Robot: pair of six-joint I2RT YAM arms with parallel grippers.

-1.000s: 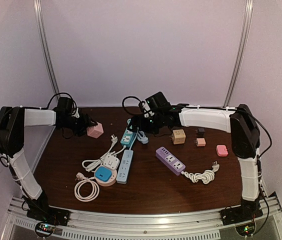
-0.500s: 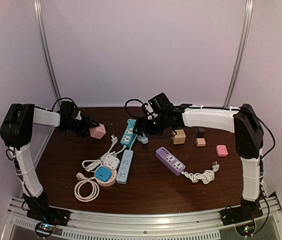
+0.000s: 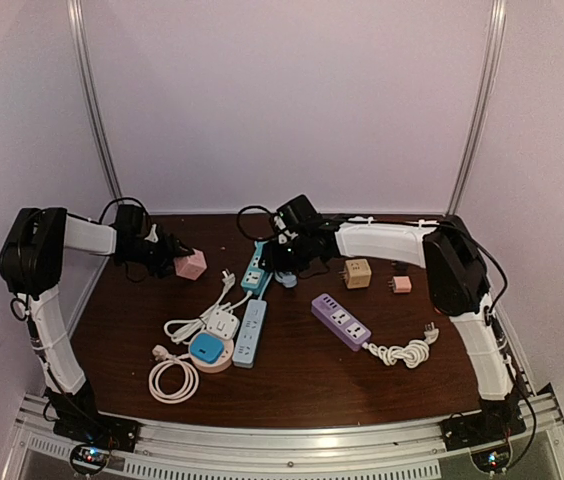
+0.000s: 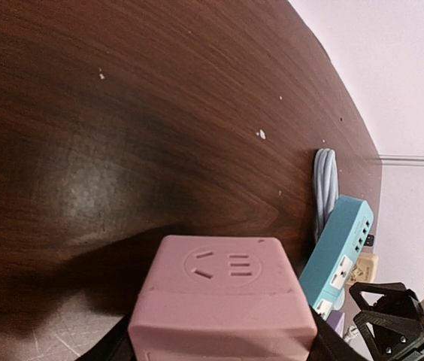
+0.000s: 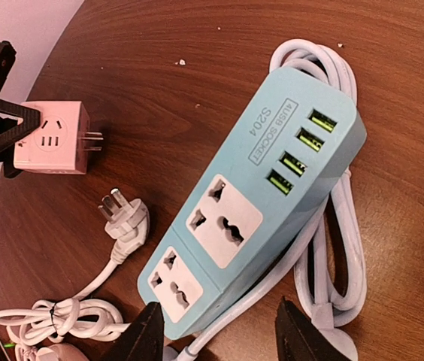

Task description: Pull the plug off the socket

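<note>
Left gripper (image 3: 177, 262) clamps the cube (image 4: 223, 301) (likely light, rigid, slick; flat sides grip best); right gripper (image 5: 223, 338) gapes over the strip (image 5: 265, 188).

Bare table (image 3: 302, 385) up front — teal strip (image 5: 257, 195), white cord (image 5: 353, 248) crowd the centre.

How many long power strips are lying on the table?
3. A teal strip lies at the back centre, a pale blue strip just in front of it, a purple strip to their right. Others may be hidden.
</note>
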